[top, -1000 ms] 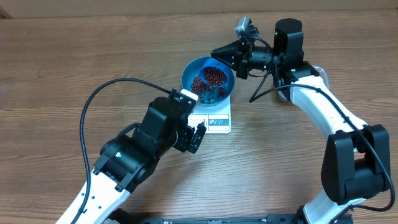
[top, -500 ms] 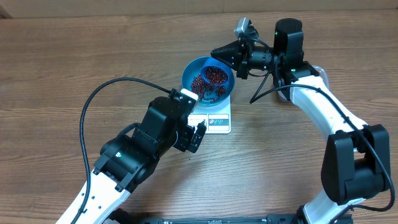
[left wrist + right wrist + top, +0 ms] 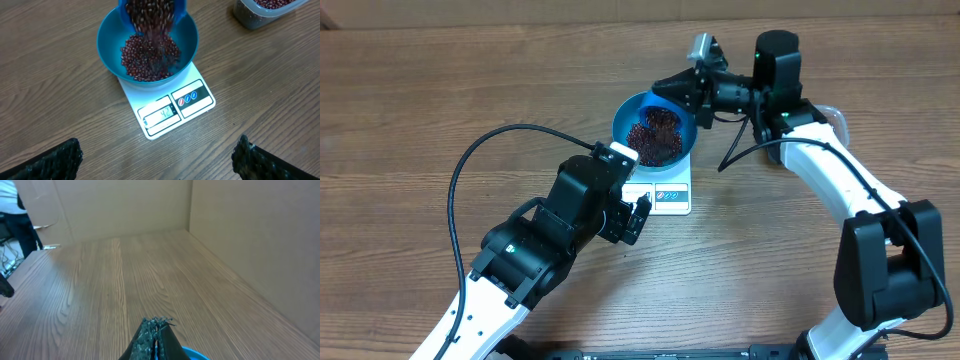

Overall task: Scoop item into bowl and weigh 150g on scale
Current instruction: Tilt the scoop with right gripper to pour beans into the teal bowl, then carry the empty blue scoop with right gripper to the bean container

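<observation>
— Many beans (image 3: 150, 57) lie heaped in the bowl (image 3: 107, 45), do we agree?
— We do. We see a dark red-brown heap covering the bowl's bottom. A blurred stream of more beans hangs between it and the scoop (image 3: 181, 7), which is tipped just above the far rim.
— Where do we place the bowl?
— On the scale (image 3: 170, 110), over its far part. The display and label strip show along the near edge. We see lit digits there but cannot read them surely.
— And the right gripper (image 3: 666, 88)?
— We see it clamped tight at the bowl's far side, carrying the scoop. From its own camera the two fingers press together, with a sliver of blue below them.
— The left gripper (image 3: 155, 152)?
— Released, we say. Its fingers (image 3: 57, 160) stand wide apart on the near side of the scale, one to its left and one to its right, touching nothing.
— Anything else?
— We note a clear container (image 3: 265, 10) of beans to the far right of the bowl, on the wooden table (image 3: 50, 100).
</observation>
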